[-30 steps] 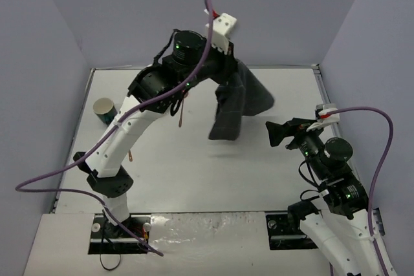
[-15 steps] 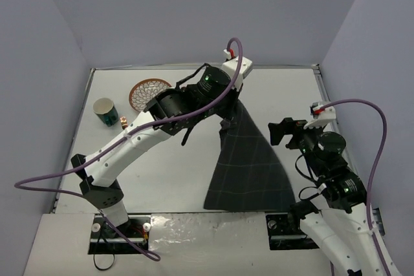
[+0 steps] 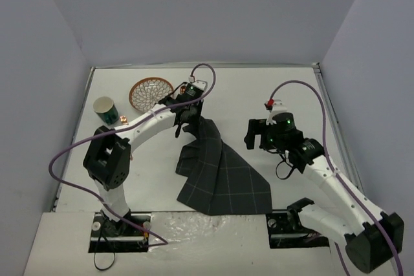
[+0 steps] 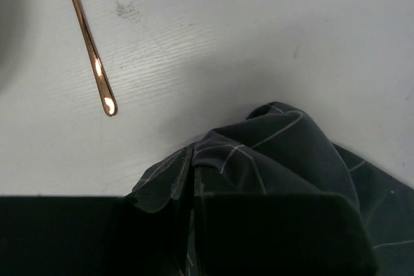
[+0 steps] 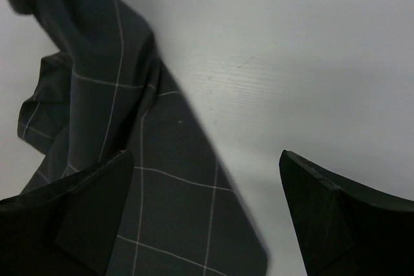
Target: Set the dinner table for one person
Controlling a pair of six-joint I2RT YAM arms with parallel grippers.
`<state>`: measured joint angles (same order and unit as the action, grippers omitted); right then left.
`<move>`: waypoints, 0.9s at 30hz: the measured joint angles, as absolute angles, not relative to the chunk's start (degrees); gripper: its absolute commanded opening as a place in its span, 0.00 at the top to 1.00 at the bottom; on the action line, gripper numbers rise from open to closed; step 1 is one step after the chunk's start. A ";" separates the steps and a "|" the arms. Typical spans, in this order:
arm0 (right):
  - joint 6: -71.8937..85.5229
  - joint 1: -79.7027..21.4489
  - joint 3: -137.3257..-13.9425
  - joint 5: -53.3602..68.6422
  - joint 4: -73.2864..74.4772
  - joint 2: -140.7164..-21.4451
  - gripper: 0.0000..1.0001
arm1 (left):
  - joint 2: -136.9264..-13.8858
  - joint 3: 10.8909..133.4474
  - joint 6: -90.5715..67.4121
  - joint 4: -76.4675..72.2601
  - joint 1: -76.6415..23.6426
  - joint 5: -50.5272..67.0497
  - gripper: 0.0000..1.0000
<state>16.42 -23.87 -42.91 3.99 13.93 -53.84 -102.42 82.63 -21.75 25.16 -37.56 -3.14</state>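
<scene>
A dark grey cloth with thin grid lines (image 3: 223, 176) lies spread on the white dinner table (image 3: 291, 95), bunched where its far end rises. My left gripper (image 3: 187, 119) is shut on that bunched end, low over the table. The left wrist view shows the folds (image 4: 278, 153) pinched between the fingers of the left gripper (image 4: 193, 206). My right gripper (image 3: 249, 135) is open and empty, just right of the cloth. In the right wrist view, the right gripper (image 5: 206, 159) hovers over the cloth's right edge (image 5: 129, 159).
A patterned round plate (image 3: 150, 92) and a green-and-white cup (image 3: 104, 108) stand at the far left, with small copper pieces (image 3: 123, 119) beside the cup. A thin copper utensil handle (image 4: 90, 50) lies just beyond the left gripper. Walls enclose the table.
My left arm has come down from high up and drawn back left, laying the hanging cloth out on the table. My right gripper has moved left to the cloth's right edge.
</scene>
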 measured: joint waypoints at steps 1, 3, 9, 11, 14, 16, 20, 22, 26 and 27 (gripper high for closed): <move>16.97 -25.88 -42.73 3.74 13.57 -55.23 0.10 | -103.05 81.97 -21.84 24.29 -36.65 -2.70 1.00; 18.08 -31.19 -42.57 2.14 12.79 -57.97 0.12 | -104.22 81.40 -22.16 22.82 -35.05 -1.85 1.00; 20.71 -51.20 -43.25 -6.57 9.86 -67.03 0.18 | -104.82 81.38 -23.21 19.48 -32.07 0.41 1.00; 21.50 -57.69 -44.10 -9.73 9.16 -70.59 0.20 | -104.95 81.38 -23.35 18.86 -31.24 1.59 1.00; 22.00 -67.01 -46.66 -14.09 8.20 -76.47 0.22 | -105.35 81.38 -23.49 17.88 -29.58 3.39 1.00; 21.92 -71.94 -48.08 -15.10 6.71 -79.54 0.23 | -105.78 81.36 -23.51 17.24 -28.57 4.11 1.00; 20.95 -76.73 -49.09 -15.71 3.71 -82.34 0.24 | -107.00 81.03 -23.82 15.98 -26.84 5.54 1.00; 20.10 -77.75 -49.47 -15.11 1.32 -83.82 0.24 | -107.78 80.85 -23.99 15.56 -26.45 6.31 1.00; 17.96 -78.32 -49.94 -13.51 -2.77 -87.48 0.26 | -108.84 80.01 -24.29 14.78 -26.27 7.75 1.00; 17.34 -78.35 -49.99 -13.06 -3.54 -88.40 0.27 | -108.94 79.69 -24.33 14.62 -26.26 8.10 1.00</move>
